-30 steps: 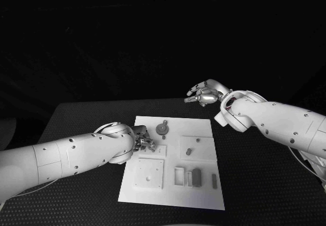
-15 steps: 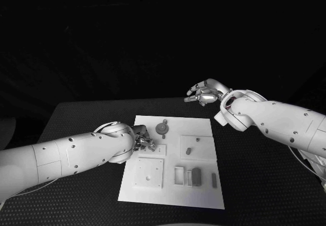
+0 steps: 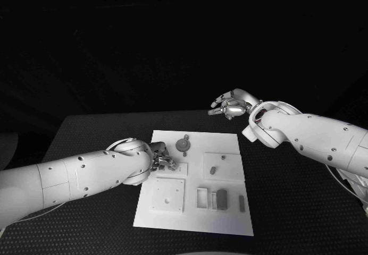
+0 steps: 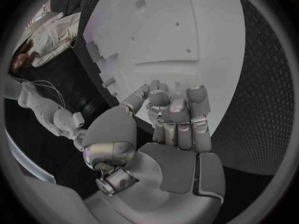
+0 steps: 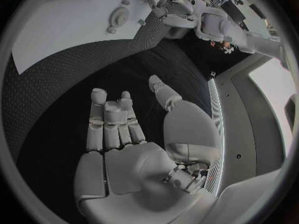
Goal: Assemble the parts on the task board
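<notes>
Black table (image 3: 92,133), white task board (image 3: 230,212) at centre — left hand (image 3: 161,161), fingers curled, hold unclear, works board's left edge; right hand (image 3: 230,106) spread empty beyond far edge. Next — likely seating part.

Matt white task board (image 3: 230,143), seemingly plastic, on rough-textured black table (image 3: 291,186).

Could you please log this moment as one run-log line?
left hand: fingers down at task board | right hand: open, raised beyond board | round part: untouched

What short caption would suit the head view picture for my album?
Left hand works at the white task board while the right hand hovers open beyond it.
</notes>
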